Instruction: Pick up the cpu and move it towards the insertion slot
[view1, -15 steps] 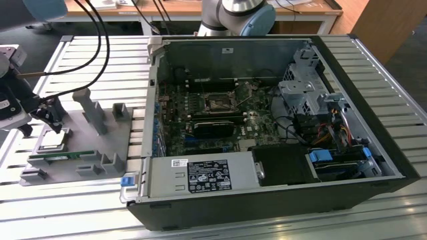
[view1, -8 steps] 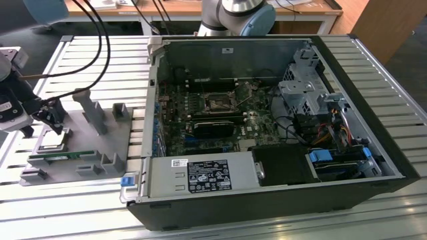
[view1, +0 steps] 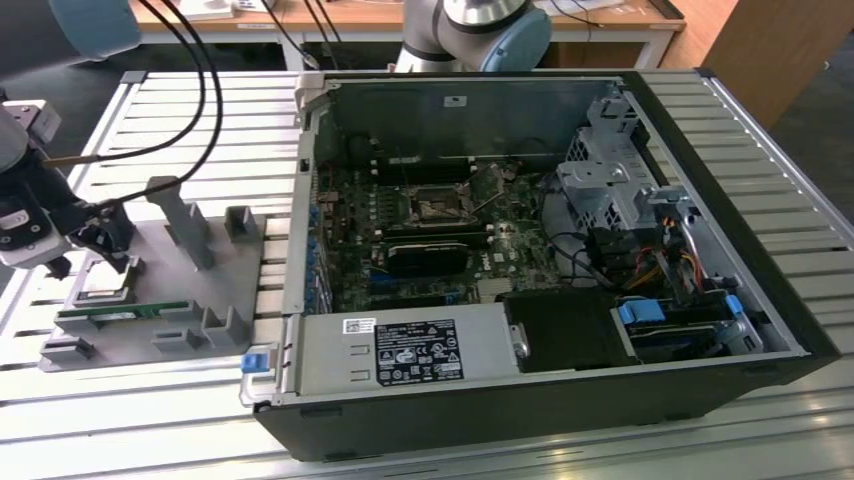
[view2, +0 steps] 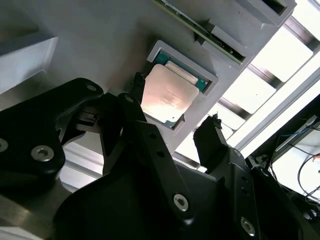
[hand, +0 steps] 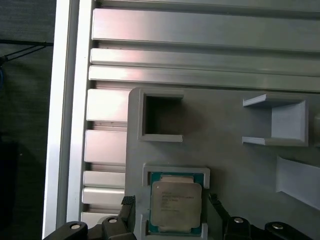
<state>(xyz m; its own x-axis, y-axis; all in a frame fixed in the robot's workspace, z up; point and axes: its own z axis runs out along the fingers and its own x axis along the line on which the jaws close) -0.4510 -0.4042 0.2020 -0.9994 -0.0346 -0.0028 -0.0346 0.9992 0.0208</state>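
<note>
The cpu (view1: 106, 293) is a flat square chip with a silvery top. It lies in a shallow grey pocket of the fixture plate (view1: 200, 290) at the exterior view's left. My gripper (view1: 96, 268) hangs just above it, open. In both wrist views the cpu (view2: 167, 95) (hand: 176, 204) sits between my two black fingertips (view2: 212, 131) (hand: 128, 206), which stand outside the pocket's rim on either side. The insertion slot (view1: 438, 205) is a dark square socket with a metal frame on the motherboard inside the open computer case, well to the exterior view's right of the gripper.
A green memory stick (view1: 120, 312) lies on the fixture plate beside the cpu pocket. Grey upright posts (view1: 187, 225) and empty pockets (hand: 161, 117) stand on the plate. The case wall (view1: 304, 200) rises between plate and motherboard. Black cables (view1: 200, 90) hang over the slatted table.
</note>
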